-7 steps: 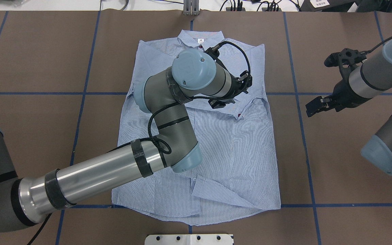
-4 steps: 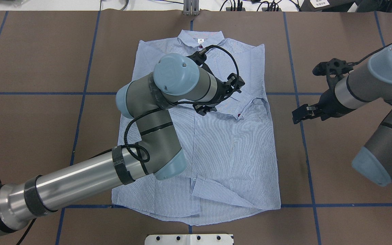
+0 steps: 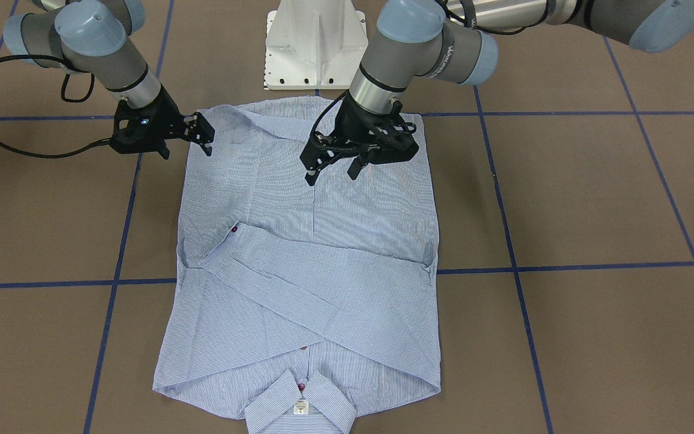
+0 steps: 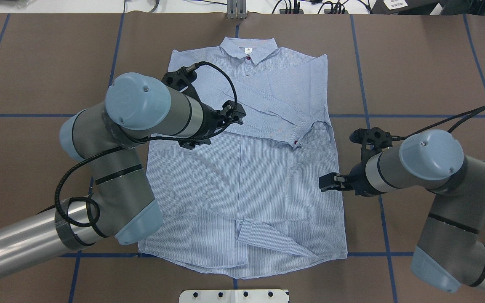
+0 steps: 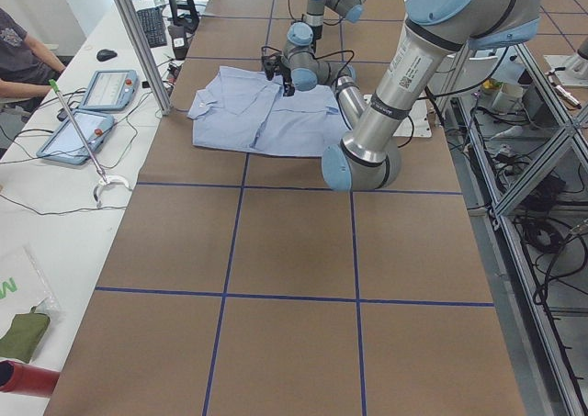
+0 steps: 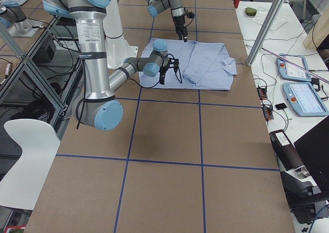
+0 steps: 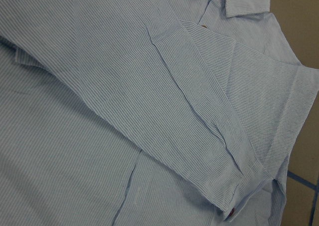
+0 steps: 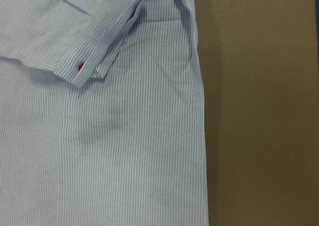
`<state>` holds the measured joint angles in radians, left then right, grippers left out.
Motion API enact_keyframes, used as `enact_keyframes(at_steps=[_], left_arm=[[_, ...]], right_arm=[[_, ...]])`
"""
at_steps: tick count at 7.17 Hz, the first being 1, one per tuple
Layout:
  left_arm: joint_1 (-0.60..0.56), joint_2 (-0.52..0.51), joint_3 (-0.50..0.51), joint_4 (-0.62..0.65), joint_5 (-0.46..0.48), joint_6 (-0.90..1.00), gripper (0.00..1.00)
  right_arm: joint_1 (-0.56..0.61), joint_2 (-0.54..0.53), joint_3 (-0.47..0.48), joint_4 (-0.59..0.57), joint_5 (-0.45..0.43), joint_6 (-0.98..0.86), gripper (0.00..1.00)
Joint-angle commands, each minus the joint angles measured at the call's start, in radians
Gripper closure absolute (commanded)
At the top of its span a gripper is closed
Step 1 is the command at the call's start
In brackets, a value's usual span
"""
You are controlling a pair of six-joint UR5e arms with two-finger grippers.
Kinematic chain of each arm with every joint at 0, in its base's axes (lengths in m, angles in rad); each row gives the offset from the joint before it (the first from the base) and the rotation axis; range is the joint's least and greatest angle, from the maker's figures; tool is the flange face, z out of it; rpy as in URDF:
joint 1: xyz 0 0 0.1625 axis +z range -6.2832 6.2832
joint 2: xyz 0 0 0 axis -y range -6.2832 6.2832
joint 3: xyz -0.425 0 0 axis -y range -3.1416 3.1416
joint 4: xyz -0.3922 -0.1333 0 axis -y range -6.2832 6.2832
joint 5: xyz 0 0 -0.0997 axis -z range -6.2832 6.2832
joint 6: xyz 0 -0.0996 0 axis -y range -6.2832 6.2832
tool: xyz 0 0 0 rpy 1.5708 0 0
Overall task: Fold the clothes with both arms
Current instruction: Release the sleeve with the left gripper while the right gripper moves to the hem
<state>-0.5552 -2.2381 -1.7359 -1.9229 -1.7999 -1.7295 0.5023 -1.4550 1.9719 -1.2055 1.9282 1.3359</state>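
The light blue striped shirt (image 4: 267,185) lies flat, front up, collar (image 4: 248,47) at the far side, both sleeves folded across the chest. It also shows in the front-facing view (image 3: 323,289). My left gripper (image 4: 196,143) hovers over the shirt's left chest, open and empty; its two fingers (image 3: 311,175) stand apart. The left wrist view shows the folded sleeve and its red cuff button (image 7: 230,212). My right gripper (image 4: 326,182) is at the shirt's right side edge, open and empty, also in the front-facing view (image 3: 205,135). The right wrist view shows that edge (image 8: 202,136) and a cuff (image 8: 79,66).
The brown table (image 4: 427,63) has a blue tape grid. The white pedestal base (image 3: 314,42) stands at the robot's side of the shirt. A metal post (image 4: 236,8) stands beyond the collar. Operator desks with tablets (image 5: 92,104) and a seated person (image 5: 18,49) flank the table.
My left arm has swung left and back off the folded sleeves, uncovering them. My right arm has moved in and nearer, from off the shirt to its right edge. The shirt has not moved.
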Motion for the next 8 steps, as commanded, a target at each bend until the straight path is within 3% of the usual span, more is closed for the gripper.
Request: enact_keyframes(at_steps=[1, 7, 8], left_arm=[[0.0, 0.02, -0.066, 0.059, 0.002, 0.005, 0.0], [-0.002, 0.017, -0.108, 0.088, 0.002, 0.007, 0.0], [-0.002, 0.017, -0.108, 0.088, 0.002, 0.007, 0.0]], right_arm=[[-0.089, -0.05, 0.005, 0.006, -0.012, 0.095, 0.0], [-0.206, -0.108, 0.028, 0.004, -0.008, 0.23, 0.01], [-0.215, -0.11, 0.027, 0.003, -0.008, 0.23, 0.06]])
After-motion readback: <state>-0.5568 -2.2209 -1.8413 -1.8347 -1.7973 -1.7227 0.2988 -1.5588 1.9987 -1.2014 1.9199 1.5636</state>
